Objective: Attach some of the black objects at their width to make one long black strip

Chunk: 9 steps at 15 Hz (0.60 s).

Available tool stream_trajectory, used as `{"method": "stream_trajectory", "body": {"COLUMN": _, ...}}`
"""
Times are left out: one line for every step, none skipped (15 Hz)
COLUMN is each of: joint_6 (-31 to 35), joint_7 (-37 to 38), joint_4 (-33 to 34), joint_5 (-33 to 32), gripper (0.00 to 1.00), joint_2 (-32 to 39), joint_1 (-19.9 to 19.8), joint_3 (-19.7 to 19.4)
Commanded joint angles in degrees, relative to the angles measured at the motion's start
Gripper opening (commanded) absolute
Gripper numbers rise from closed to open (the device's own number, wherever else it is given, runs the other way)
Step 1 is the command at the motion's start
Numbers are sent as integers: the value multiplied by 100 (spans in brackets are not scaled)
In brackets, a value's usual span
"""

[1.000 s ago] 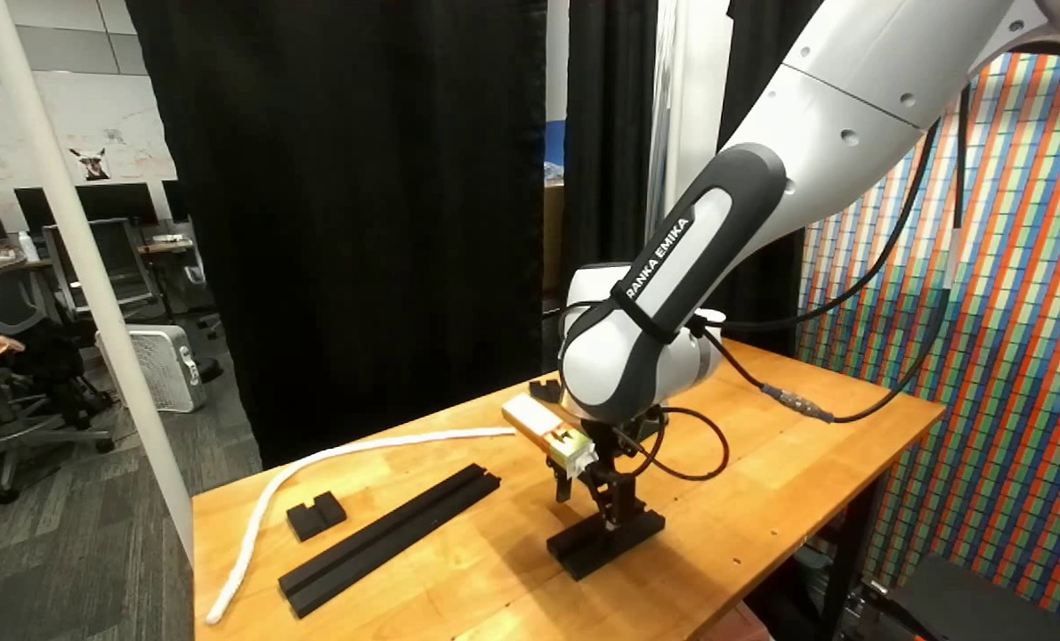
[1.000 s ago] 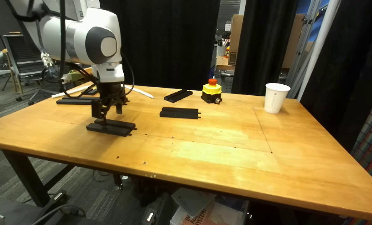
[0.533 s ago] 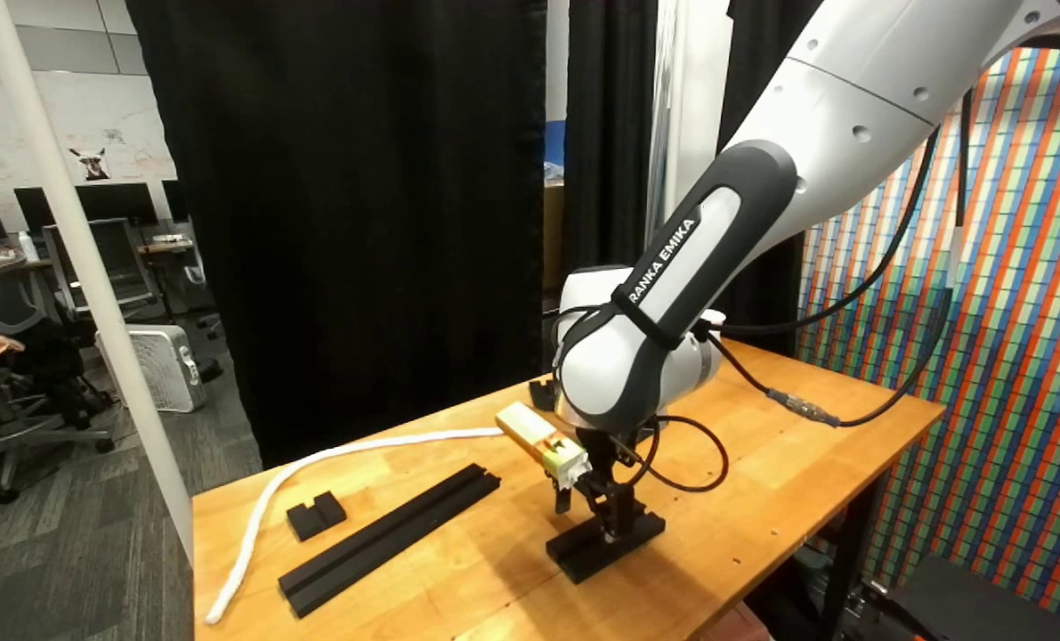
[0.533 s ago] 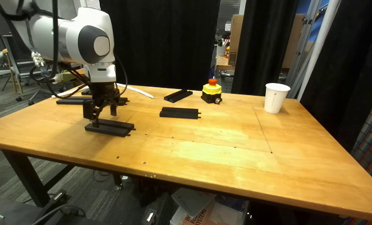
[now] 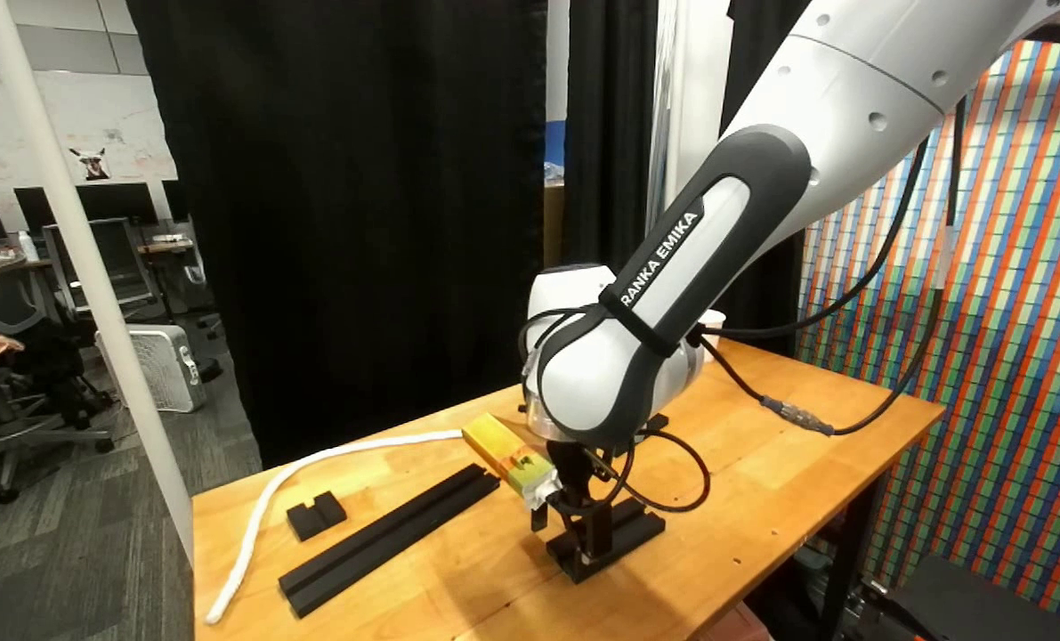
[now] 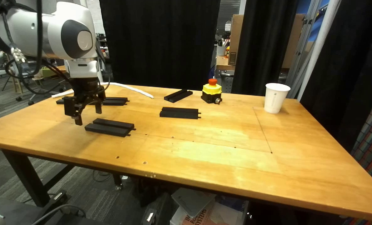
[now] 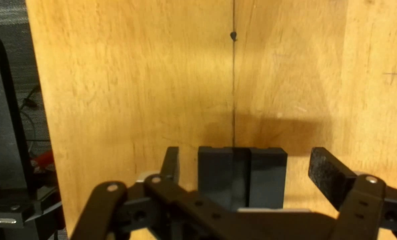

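The gripper hung at one end of a black bar, its fingers spread wide, clear of the bar's sides in the wrist view. That bar lay on the worktop to one side of the long strip, a block and cable to the other. Past the strip's pegged end lay a second bar, a third bar and a button.

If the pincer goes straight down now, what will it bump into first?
Probably the table: the open pincer points down, and in the wrist view a black bar shows between its fingers, though depth is hard to judge.
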Motion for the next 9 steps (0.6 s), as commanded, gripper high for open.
{"method": "stream_trajectory", "body": {"joint_6": 94, "joint_7": 251, "joint_4": 8, "joint_5": 59, "gripper": 100, "joint_2": 31, "joint_1": 30, "joint_3": 89}}
{"method": "stream_trajectory", "body": {"joint_6": 115, "joint_7": 234, "joint_4": -5, "joint_5": 83, "gripper": 100, "joint_2": 38, "joint_1": 9, "joint_3": 103}}
{"method": "stream_trajectory", "body": {"joint_6": 114, "joint_7": 207, "joint_4": 4, "joint_5": 99, "gripper": 100, "joint_2": 65, "joint_1": -13, "joint_3": 104}}
{"method": "stream_trajectory", "body": {"joint_6": 106, "joint_7": 184, "joint_4": 5, "joint_5": 128, "gripper": 100, "joint_2": 75, "joint_1": -25, "joint_3": 105}}
{"method": "stream_trajectory", "body": {"joint_6": 140, "joint_7": 172, "joint_4": -13, "joint_5": 151, "gripper": 100, "joint_2": 85, "joint_1": -29, "joint_3": 105}}
{"method": "stream_trajectory", "body": {"joint_6": 158, "joint_7": 175, "joint_4": -11, "joint_5": 155, "gripper": 100, "joint_2": 106, "joint_1": -29, "joint_3": 100}}
{"method": "stream_trajectory", "body": {"joint_6": 176, "joint_7": 177, "joint_4": -34, "joint_5": 159, "gripper": 100, "joint_2": 90, "joint_1": -36, "joint_3": 90}}
{"method": "stream_trajectory", "body": {"joint_6": 197, "joint_7": 177, "joint_4": -57, "joint_5": 153, "gripper": 100, "joint_2": 71, "joint_1": -40, "joint_3": 81}}
{"method": "stream_trajectory", "body": {"joint_6": 246, "joint_7": 175, "joint_4": -66, "joint_5": 141, "gripper": 100, "joint_2": 89, "joint_1": -46, "joint_3": 67}}
